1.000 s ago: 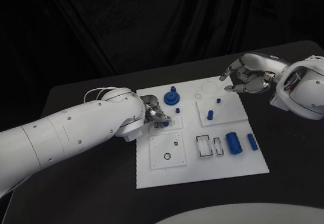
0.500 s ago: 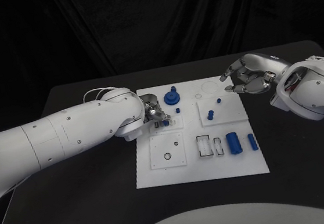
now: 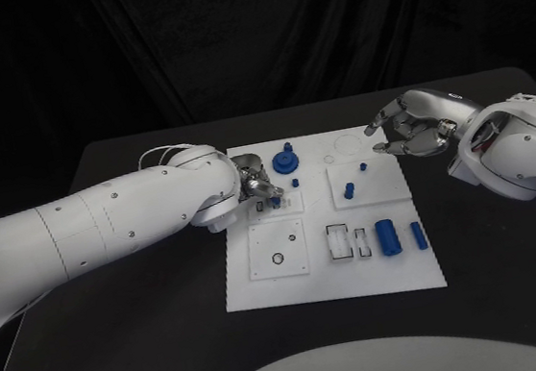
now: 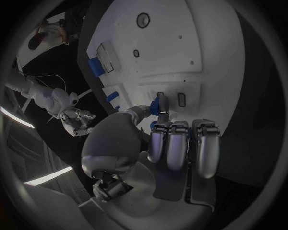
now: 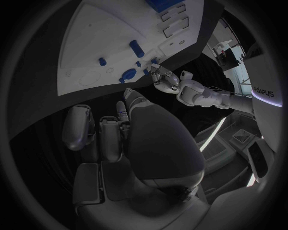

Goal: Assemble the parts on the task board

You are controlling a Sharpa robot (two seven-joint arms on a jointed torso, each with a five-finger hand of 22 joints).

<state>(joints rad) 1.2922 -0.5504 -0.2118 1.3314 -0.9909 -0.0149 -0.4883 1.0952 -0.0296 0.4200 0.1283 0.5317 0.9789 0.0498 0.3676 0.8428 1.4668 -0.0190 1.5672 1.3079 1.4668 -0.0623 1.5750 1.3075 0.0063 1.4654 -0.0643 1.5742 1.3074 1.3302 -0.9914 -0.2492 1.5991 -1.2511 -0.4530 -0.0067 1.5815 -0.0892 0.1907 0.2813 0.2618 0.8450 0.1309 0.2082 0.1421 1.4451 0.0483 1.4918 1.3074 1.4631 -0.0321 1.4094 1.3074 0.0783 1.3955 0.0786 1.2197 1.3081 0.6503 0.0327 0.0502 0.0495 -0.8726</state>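
1. Task board (image 3: 269, 288) lay white in the middle of the black table (image 3: 124, 328), its near edge bare, a square plate with a small dark ring (image 3: 277, 259) set in its near-left part.
2. Just beyond the bare edge, toward the right, a large blue cylinder (image 3: 385, 236) lay beside a slimmer blue bar (image 3: 417, 235), with two dark-outlined slots (image 3: 338, 240) to their left.
3. Farther in, a blue peg (image 3: 348, 191) sat on the right-hand square plate, a smaller blue stub (image 3: 362, 167) behind it.
4. At the board's left side the left hand (image 3: 253, 186) rested over a slotted plate, pinching a small blue part (image 4: 161, 104) between thumb and a finger (the wrist view showed this best), the part's tip apparently at a slot, though contact was hard to judge.
5. Behind that hand stood a blue gear-like piece (image 3: 285, 158) with a small blue pin (image 3: 295, 182) near it.
6. At the far right, the right hand (image 3: 407, 129) hovered off the board's corner, fingers curled inward with nothing visible in them.
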